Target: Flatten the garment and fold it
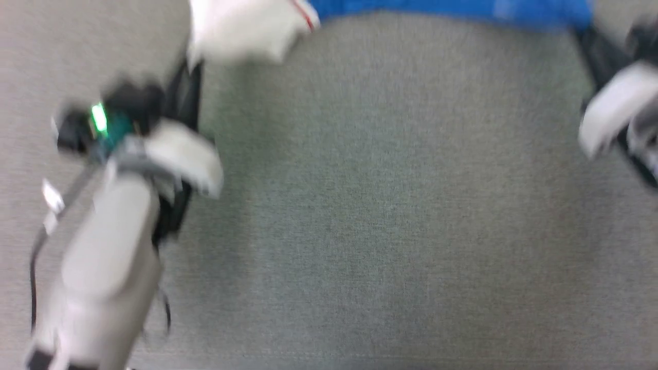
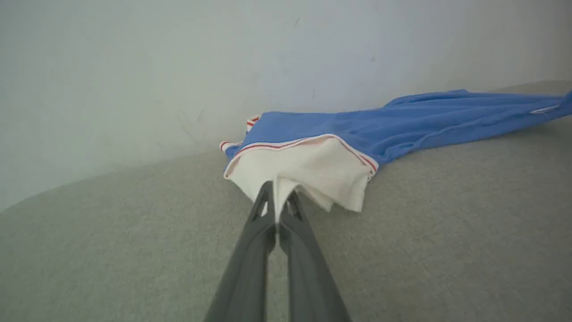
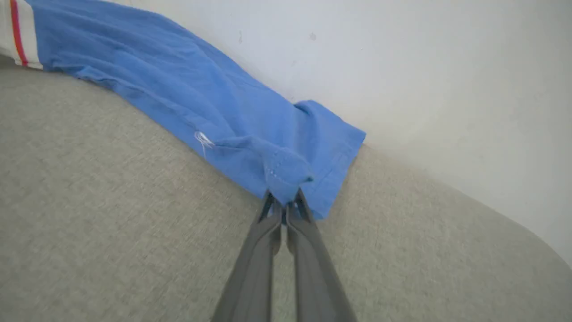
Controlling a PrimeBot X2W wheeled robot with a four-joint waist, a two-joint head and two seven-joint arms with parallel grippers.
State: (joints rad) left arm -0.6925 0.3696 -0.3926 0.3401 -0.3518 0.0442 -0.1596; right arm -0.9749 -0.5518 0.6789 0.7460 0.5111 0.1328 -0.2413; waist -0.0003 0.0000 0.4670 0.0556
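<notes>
Shirt (image 1: pixel 452 11) cloth shows along the top of the blurred head view: the blue body runs as a band from 12 to 1 o'clock, and a white sleeve (image 1: pixel 241 31) bunches at 11 o'clock. It rests on a grey woven surface (image 1: pixel 380 205). In that view 1 pale forearm rises from 7 o'clock toward the sleeve and the other comes in at 2 o'clock by the blue end, both too smeared to read. In the left wrist view the left gripper (image 2: pixel 278 197) rises from 6 o'clock with its 2 dark fingers pressed together on a fold of the white sleeve, drawing the cloth to a point at the tips. Red-and-white trim edges the sleeve seam just beyond, and the blue body stretches away toward 2 o'clock, lying on the grey surface close to a pale wall (image 2: pixel 178 67). In the right wrist view the right gripper (image 3: pixel 286 199) also rises from 6 o'clock, jaws clamped on a bunched bit of blue cloth near the shirt's bottom corner. From there the body runs off toward 10 o'clock, where a red stripe on white shows at the frame's edge. Between the 2 grips the shirt lies long and narrow, creased lengthwise.
</notes>
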